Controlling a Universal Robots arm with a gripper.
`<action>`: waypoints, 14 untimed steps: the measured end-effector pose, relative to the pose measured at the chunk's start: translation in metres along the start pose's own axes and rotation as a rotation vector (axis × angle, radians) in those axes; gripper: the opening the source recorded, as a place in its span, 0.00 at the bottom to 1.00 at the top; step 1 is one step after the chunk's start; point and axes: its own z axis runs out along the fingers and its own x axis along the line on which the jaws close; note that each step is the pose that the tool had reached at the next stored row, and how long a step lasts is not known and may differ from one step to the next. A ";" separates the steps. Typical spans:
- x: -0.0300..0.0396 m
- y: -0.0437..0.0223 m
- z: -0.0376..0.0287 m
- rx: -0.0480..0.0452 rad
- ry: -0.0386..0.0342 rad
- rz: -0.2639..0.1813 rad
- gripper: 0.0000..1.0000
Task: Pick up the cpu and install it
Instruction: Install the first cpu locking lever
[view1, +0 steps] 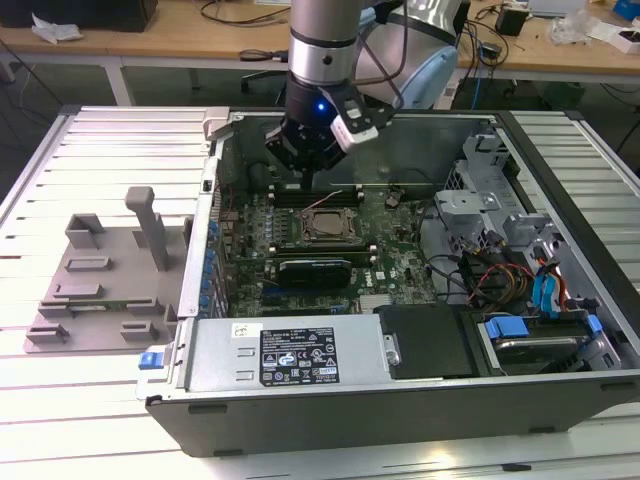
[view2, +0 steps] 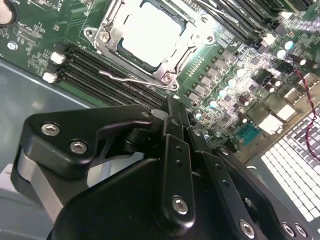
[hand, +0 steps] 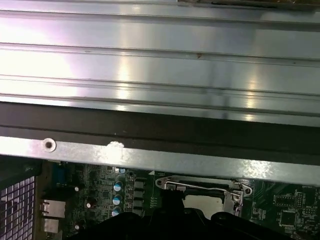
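Note:
The cpu (view1: 325, 225) is a silvery square lying flat inside the metal socket frame (view1: 352, 237) on the green motherboard of the open computer case. In the second wrist view the cpu (view2: 150, 32) shows bright, ringed by the frame (view2: 172, 67) and its wire lever. The first wrist view shows the cpu (hand: 205, 202) just past the case wall. My black gripper (view1: 306, 180) hangs over the memory slots just behind the socket, apart from the cpu. The gripper (view2: 172, 102) is shut with nothing in it.
A grey plastic tray (view1: 100, 280) with upright blocks sits on the ribbed table at the exterior view's left. The case walls (view1: 215, 190) enclose the board. Drive cages and cables (view1: 510, 270) crowd the case's right side. A black heatsink block (view1: 315, 270) lies in front of the socket.

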 end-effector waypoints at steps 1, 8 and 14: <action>-0.0002 0.0001 0.0025 0.0000 0.0001 0.000 0.11; -0.0010 0.0003 0.0146 -0.0001 0.0014 0.000 0.11; -0.0015 0.0006 0.0217 0.0005 0.0015 -0.010 0.11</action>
